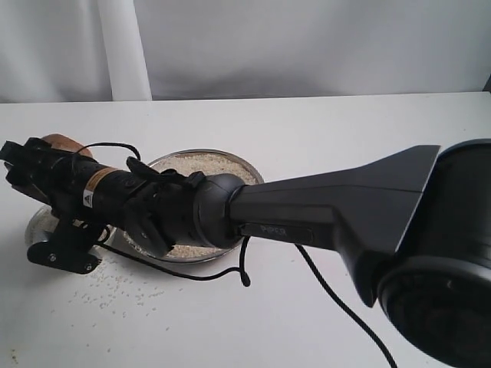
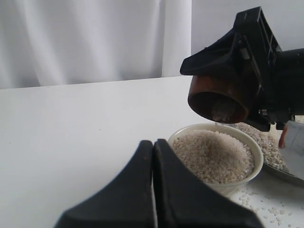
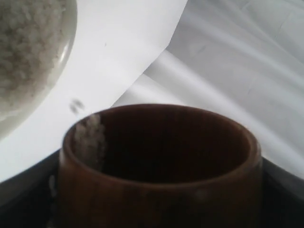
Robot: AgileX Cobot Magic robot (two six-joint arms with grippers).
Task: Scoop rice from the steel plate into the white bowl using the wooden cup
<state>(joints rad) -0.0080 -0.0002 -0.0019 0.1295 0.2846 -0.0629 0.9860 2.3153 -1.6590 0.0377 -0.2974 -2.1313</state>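
My right gripper [image 1: 34, 157] reaches across from the right and is shut on the wooden cup [image 1: 63, 142]. In the left wrist view the cup [image 2: 216, 92] hangs tilted, mouth down, just above the white bowl [image 2: 256, 153], with rice [image 2: 222, 109] at its lip. The bowl is heaped with rice [image 2: 211, 154]. The right wrist view shows the cup [image 3: 161, 190] close up, with grains [image 3: 90, 137] on its inner wall and the bowl [image 3: 69, 52] beyond. The steel plate [image 1: 247, 170] holds rice [image 1: 203, 165] under the arm. My left gripper [image 2: 153, 145] is shut and empty, near the bowl.
Loose grains [image 1: 115, 291] lie scattered on the white table in front of the plate, and more [image 2: 266, 209] lie beside the bowl. A black cable [image 1: 230, 270] loops under the right arm. A pale curtain hangs behind the table. The bowl [image 1: 37, 221] is mostly hidden under the right gripper.
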